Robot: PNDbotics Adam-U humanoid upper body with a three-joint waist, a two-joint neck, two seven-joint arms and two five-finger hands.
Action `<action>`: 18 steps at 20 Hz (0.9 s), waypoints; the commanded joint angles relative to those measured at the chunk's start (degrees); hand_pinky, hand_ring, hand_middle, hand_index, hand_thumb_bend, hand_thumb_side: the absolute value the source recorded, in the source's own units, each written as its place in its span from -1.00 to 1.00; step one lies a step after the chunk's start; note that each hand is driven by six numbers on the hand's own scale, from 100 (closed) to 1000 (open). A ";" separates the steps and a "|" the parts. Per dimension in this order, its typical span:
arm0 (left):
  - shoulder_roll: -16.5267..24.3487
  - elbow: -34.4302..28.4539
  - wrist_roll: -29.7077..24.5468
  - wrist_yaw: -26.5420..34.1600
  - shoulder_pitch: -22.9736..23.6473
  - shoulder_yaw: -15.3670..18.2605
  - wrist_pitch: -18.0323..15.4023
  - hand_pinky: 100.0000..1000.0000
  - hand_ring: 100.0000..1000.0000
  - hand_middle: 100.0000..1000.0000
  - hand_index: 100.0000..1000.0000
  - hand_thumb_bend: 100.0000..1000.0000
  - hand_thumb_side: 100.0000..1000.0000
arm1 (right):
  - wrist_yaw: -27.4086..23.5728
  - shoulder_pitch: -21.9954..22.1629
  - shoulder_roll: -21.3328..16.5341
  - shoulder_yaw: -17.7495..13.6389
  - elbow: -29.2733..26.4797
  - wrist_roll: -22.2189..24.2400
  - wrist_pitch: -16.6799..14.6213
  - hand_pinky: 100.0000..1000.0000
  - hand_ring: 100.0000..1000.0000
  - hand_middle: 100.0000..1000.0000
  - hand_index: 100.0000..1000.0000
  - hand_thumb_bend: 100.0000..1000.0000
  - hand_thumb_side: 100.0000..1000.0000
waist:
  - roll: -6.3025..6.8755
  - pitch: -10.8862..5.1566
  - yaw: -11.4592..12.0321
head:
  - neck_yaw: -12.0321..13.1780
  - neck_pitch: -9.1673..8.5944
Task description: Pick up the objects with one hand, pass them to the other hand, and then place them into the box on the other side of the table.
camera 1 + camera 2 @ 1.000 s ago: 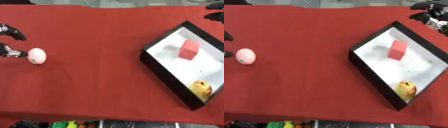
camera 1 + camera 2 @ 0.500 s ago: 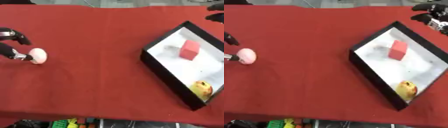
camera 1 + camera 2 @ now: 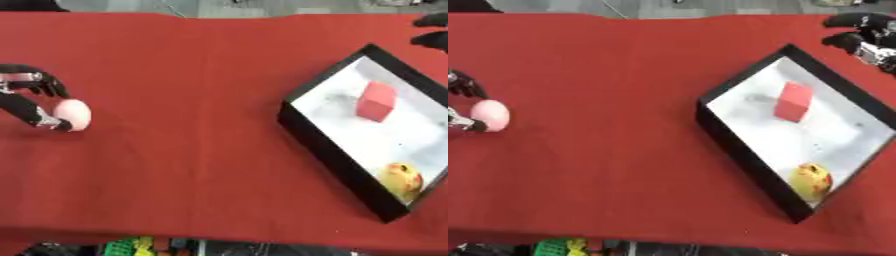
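**Left hand closing around the pink ball at the table's left edge**

I have the left hand (image 3: 33, 97) reaching in from the left edge, fingers curved over the top of the pink ball (image 3: 73, 114) and the thumb tucked low against its near side. The ball sits on the red tablecloth (image 3: 184, 100), touched from below but not clearly pinched; I can't tell whether the grip has closed.

The right hand (image 3: 857, 36) hovers at the upper right corner, beyond the far corner of the black box (image 3: 741, 150), fingers open and holding nothing. In the box lie a red block (image 3: 794, 101) and a yellow fruit (image 3: 810, 180).
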 commanded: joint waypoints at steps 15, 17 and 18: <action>2.74 -5.21 2.75 8.64 -0.03 2.02 4.41 0.74 0.53 0.24 0.15 -1.00 -0.58 | 0.98 0.23 -1.33 -1.12 -0.32 0.35 -0.15 1.00 0.75 0.84 0.80 -1.00 -0.17 | 0.57 -0.61 0.38 | -0.34 -0.36; 3.41 -8.00 3.48 9.84 0.22 2.42 5.00 0.74 0.52 0.22 0.14 -1.00 -0.62 | 0.88 0.32 -1.36 -1.18 -0.34 0.38 -0.17 1.00 0.75 0.84 0.80 -1.00 -0.17 | 0.55 -0.65 0.46 | -0.53 -0.38; 3.75 -9.59 3.97 10.46 0.33 2.59 5.27 0.74 0.52 0.22 0.14 -1.00 -0.64 | 0.76 0.33 -1.38 -1.24 -0.36 0.38 -0.13 1.00 0.75 0.84 0.80 -1.00 -0.17 | 0.53 -0.67 0.50 | -0.64 -0.38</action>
